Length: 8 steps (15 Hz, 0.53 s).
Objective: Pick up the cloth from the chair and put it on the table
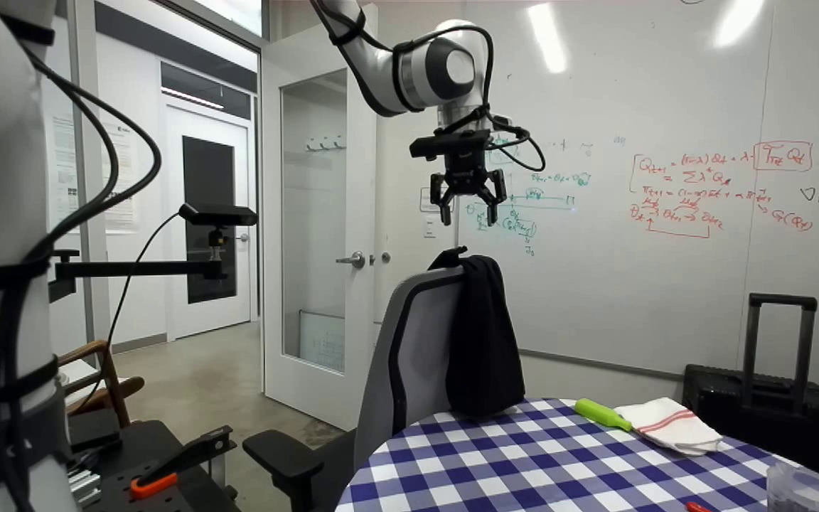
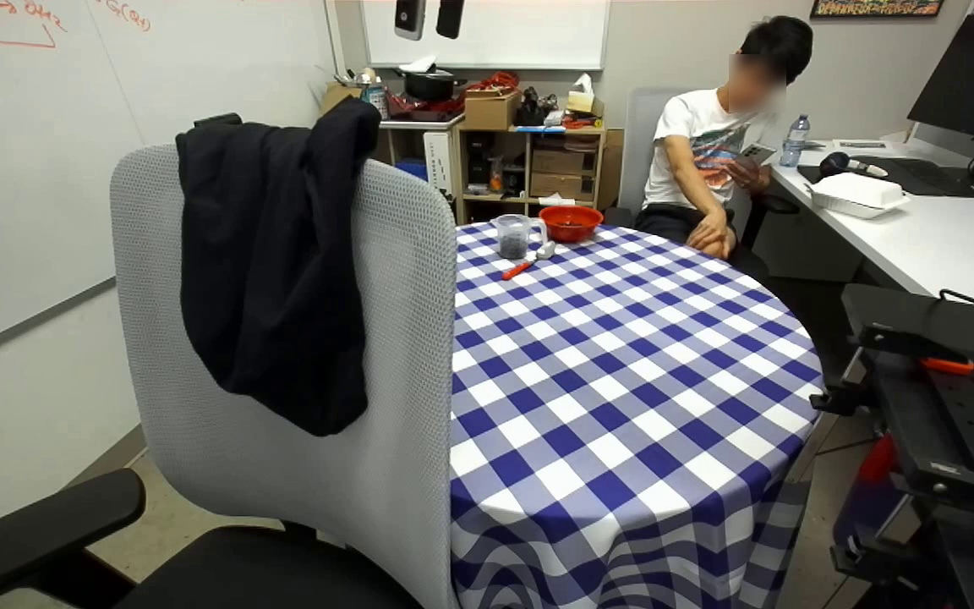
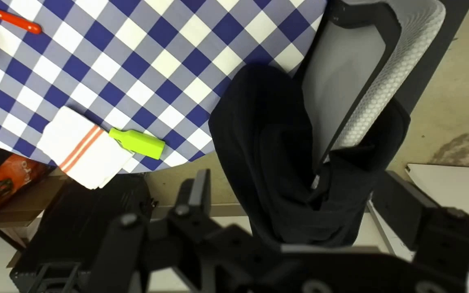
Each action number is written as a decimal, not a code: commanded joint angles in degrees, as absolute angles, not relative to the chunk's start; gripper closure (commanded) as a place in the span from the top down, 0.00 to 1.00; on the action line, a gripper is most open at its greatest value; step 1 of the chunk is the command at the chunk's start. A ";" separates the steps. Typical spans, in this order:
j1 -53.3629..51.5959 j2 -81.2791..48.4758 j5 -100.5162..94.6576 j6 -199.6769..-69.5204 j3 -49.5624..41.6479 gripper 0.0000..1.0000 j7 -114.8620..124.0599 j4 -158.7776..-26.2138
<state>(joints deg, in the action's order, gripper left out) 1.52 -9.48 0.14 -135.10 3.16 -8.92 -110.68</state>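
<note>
1 bent arm (image 1: 384,78), pincer (image 1: 469,215) pointing down, spread wide, empty, above black cloth (image 1: 484,341) draped over chair (image 1: 420,348)

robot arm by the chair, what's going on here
The gripper hangs open above the black cloth, holding nothing. The cloth is draped over the back of the chair, not yet moved to the table. A grasp seems likely next. In an exterior view, a seated person holds a phone.
</note>
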 commanded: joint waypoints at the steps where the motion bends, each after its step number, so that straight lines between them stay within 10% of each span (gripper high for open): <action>1: 0.90 -14.87 2.97 -132.50 3.29 1.00 -9.62 -102.81; 8: -0.33 -23.10 1.74 -127.84 3.60 1.00 -8.27 -92.76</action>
